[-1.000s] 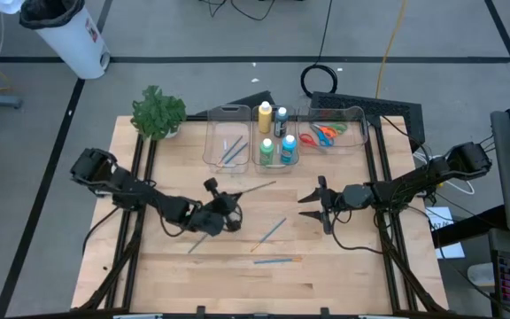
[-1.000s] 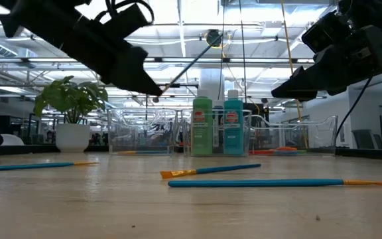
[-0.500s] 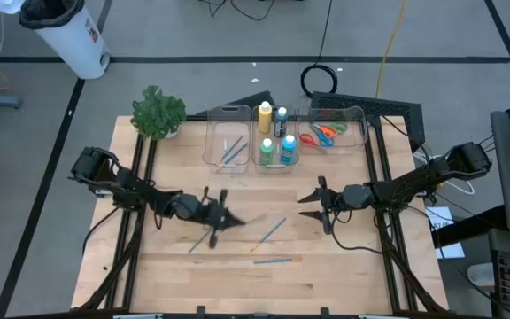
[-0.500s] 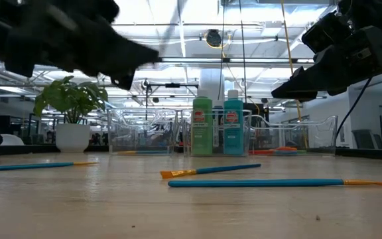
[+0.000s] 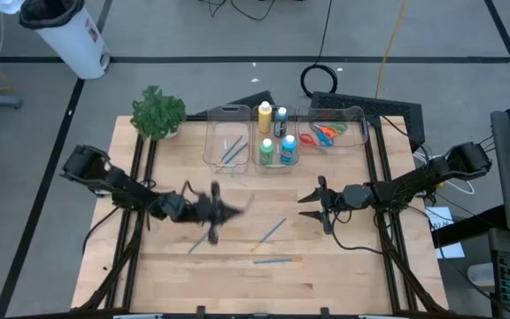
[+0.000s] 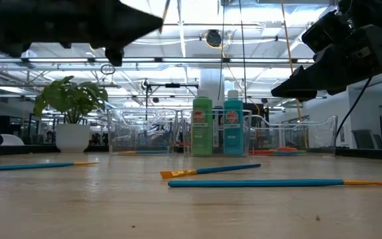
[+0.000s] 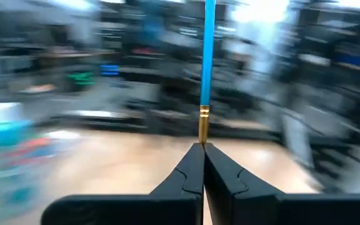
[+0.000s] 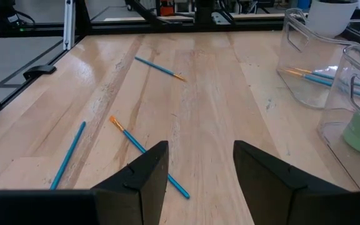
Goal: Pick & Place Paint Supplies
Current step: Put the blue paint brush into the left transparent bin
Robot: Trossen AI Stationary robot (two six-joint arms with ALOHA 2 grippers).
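— How is the light?

— Bright and even from overhead; ceiling strip lights glare white in the low view, and the arms there read as dark silhouettes. The wooden counter (image 5: 343, 257) shows only soft shadows.

— Anything blurred?

— Yes — the left claw (image 5: 204, 213) smears with motion from above, and its wrist view's background is streaked, though the paintbrush (image 7: 207, 62) it pinches stays sharp. The right wrist view is crisp.
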